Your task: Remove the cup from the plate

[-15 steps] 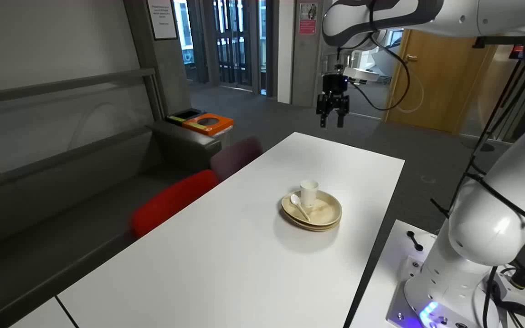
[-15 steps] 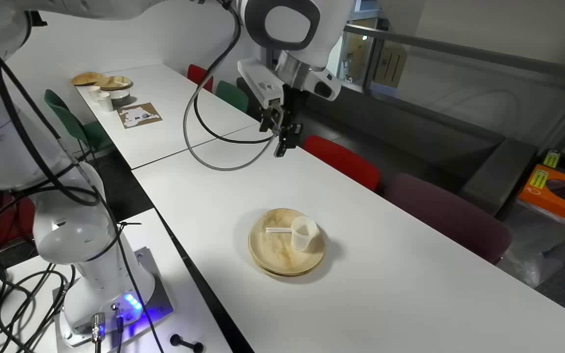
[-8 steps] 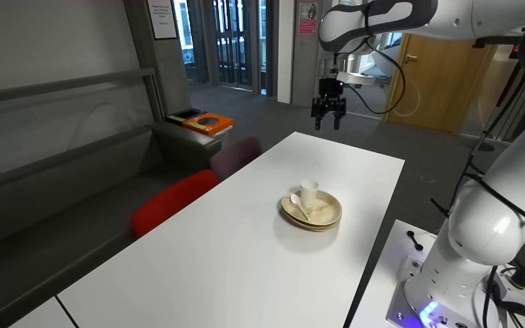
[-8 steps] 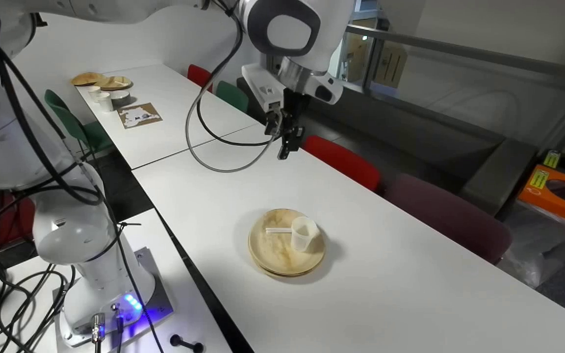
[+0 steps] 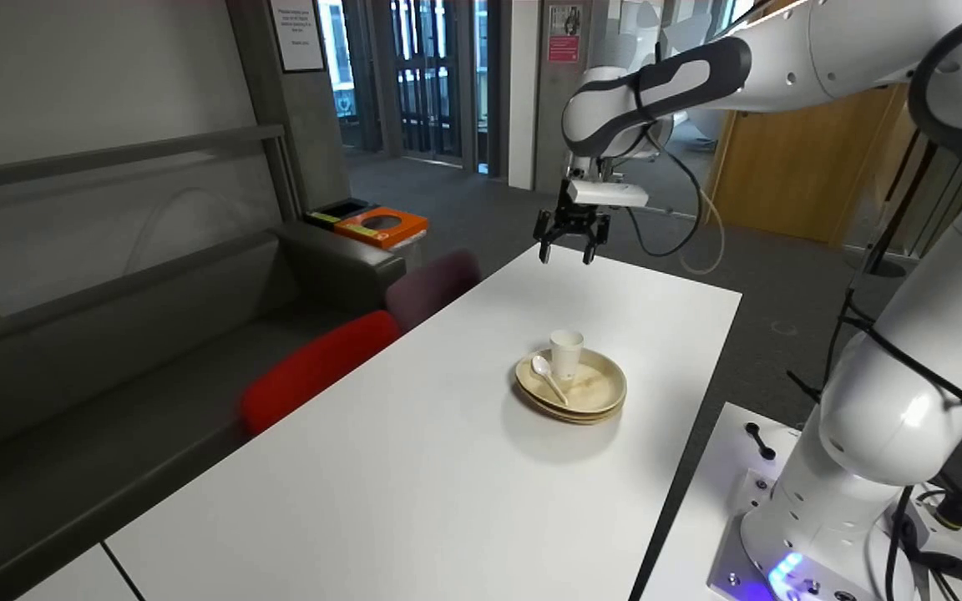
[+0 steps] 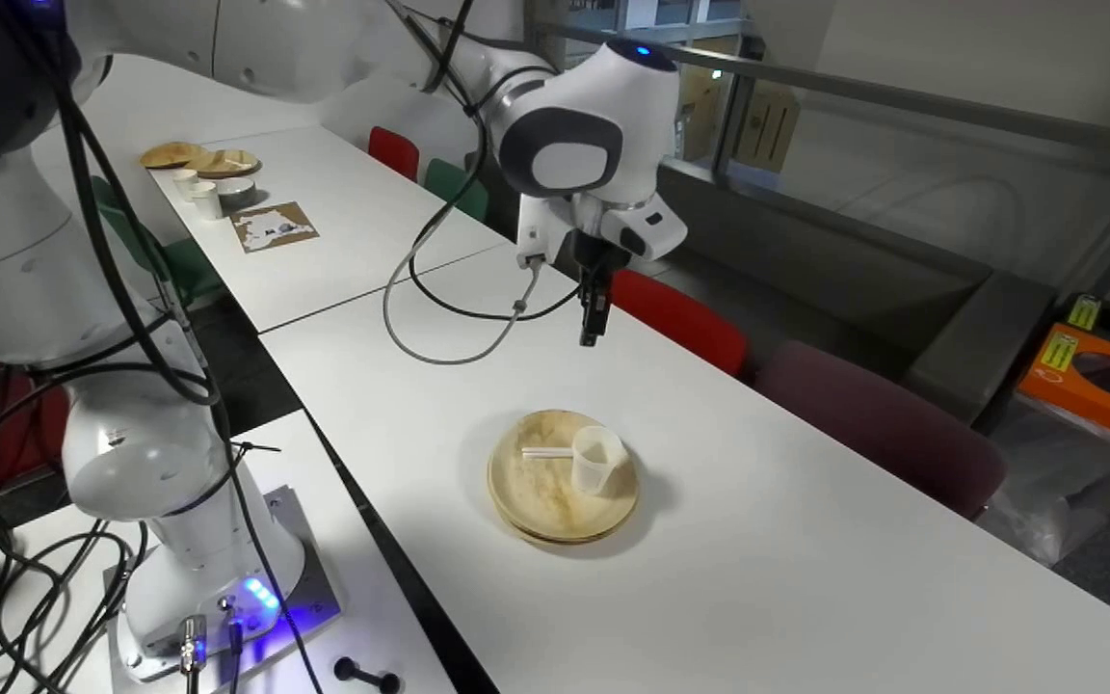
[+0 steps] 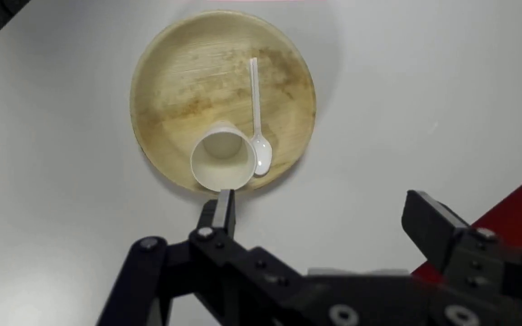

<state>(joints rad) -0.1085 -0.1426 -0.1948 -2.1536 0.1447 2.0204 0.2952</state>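
On the plate (image 7: 188, 77), near its rim, the cup (image 5: 566, 355) was stood upright; a spoon (image 7: 257, 115) was also laid there. The plate was borne by the worktop (image 6: 806, 540). Higher than the plate and well apart, the hand (image 5: 566, 255) was held with its fingers spread. Farther from the plate, a sofa (image 5: 155, 334) was seen.

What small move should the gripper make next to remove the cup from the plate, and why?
Probably shift the open gripper toward the cup before any lowering, so that the cup comes between its jaws. In the wrist view, the cup, standing on the plate, appears just beyond one fingertip, not centred in the gap.
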